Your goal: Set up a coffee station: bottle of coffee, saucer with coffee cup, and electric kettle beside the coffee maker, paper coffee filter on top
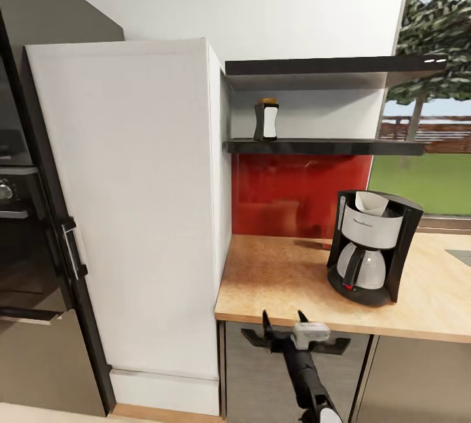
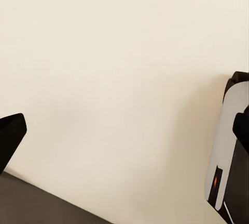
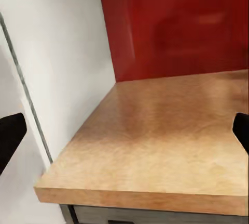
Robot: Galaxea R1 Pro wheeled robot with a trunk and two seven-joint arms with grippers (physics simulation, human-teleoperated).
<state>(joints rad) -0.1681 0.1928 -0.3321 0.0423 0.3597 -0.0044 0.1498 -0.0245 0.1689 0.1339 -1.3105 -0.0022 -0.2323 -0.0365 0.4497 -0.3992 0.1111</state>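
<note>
nearest the head camera is the right gripper (image 1: 285,320), raised on its dark arm just in front of the front edge of the kitchen countertop (image 1: 281,279). its two black fingers stand wide apart with nothing between them. in the right wrist view one dark fingertip (image 3: 10,135) sits at each side edge, well apart, with bare light wood showing between.

taking the coffee maker (image 1: 371,246) as the landmark: one stands on the countertop, black with a silver-white basket and a white carafe below. one paper coffee filter (image 1: 371,203), a white cone, sits in its top. the worktop to the left of the coffee maker is bare wood up to the tall white cabinet (image 1: 131,201). behind it is a red backsplash (image 1: 294,191).

above and to the left of the coffee maker are two black shelves on the wall. on the lower one, the kitchen shelf (image 1: 327,146), stands one bottle of coffee (image 1: 265,119), upright near the shelf's left end, close to the white cabinet. far left of the coffee maker, past the cabinet, is a dark oven front (image 1: 19,240).

in the left wrist view the left gripper (image 2: 127,130) faces a plain cream surface, its two dark fingertips at opposite edges, spread wide and holding nothing.
</note>
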